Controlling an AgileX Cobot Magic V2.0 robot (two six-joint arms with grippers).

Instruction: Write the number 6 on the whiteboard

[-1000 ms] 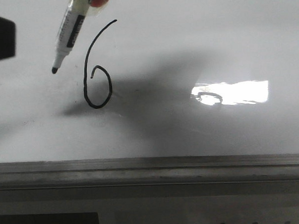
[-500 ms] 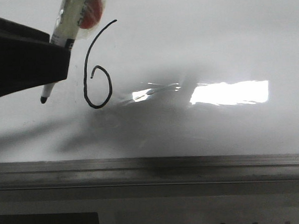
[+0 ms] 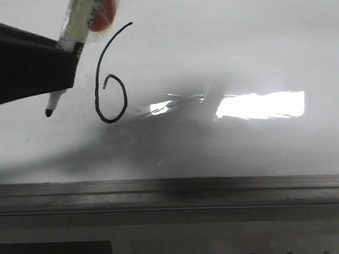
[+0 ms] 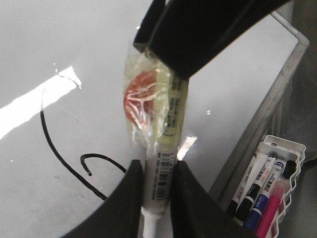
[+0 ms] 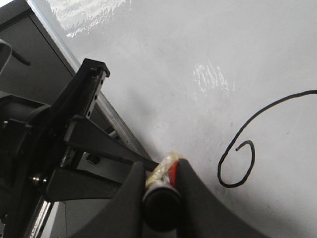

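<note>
With both my grippers clamped on the marker (image 3: 70,47), the left gripper (image 4: 157,171) low, the right gripper (image 5: 162,184) at its butt, the tip hangs just left of the finished number 6 (image 3: 108,79), clear of the whiteboard (image 3: 239,45), probably to avoid smudging.

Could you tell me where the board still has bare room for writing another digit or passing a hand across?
The glossy white whiteboard is bare right of the thin black hand-drawn number 6, and below it down to the grey metal edge rail. It is crowded left of the digit, where both grippers clamp the black-tipped white marker.
</note>
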